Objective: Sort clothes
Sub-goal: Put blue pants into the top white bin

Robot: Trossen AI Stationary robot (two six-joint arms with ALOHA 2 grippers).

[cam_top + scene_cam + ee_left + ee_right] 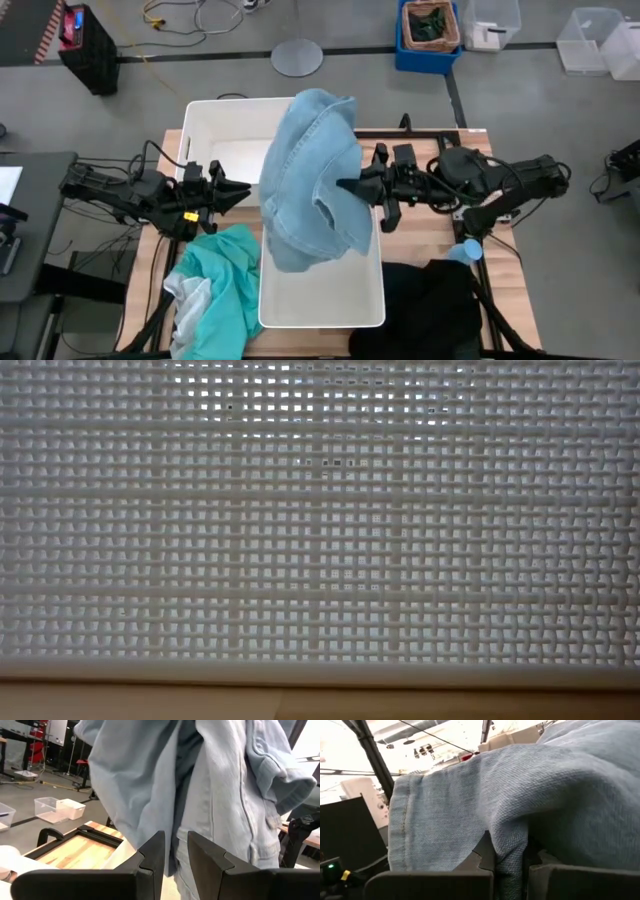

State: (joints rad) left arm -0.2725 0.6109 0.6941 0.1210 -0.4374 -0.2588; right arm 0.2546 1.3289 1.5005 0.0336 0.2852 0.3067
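A dusty light-blue denim garment (310,175) hangs in the air over the white bins, held by my right gripper (347,186), which is shut on it. It fills the right wrist view (530,795) and hangs in front of my left gripper in the left wrist view (220,790). My left gripper (243,191) is open, level, just left of the garment; its fingers (152,857) point at the cloth, and I cannot tell whether they touch it. A teal garment with a pale grey-white part (215,295) lies at the near left. A black garment (430,305) lies at the near right. My right gripper pinches a fold of the denim (512,847) between its two fingers. It comes level from the table's right side. The garment is lifted clear, draped over and around the fingers, and its lower end (290,258) hangs slack over the near bin.
One white bin (225,125) stands at the far left of the table, another (330,305) at the near middle. The low view shows only a bin's mesh wall (320,540). A small light-blue bottle (466,250) stands near the right arm.
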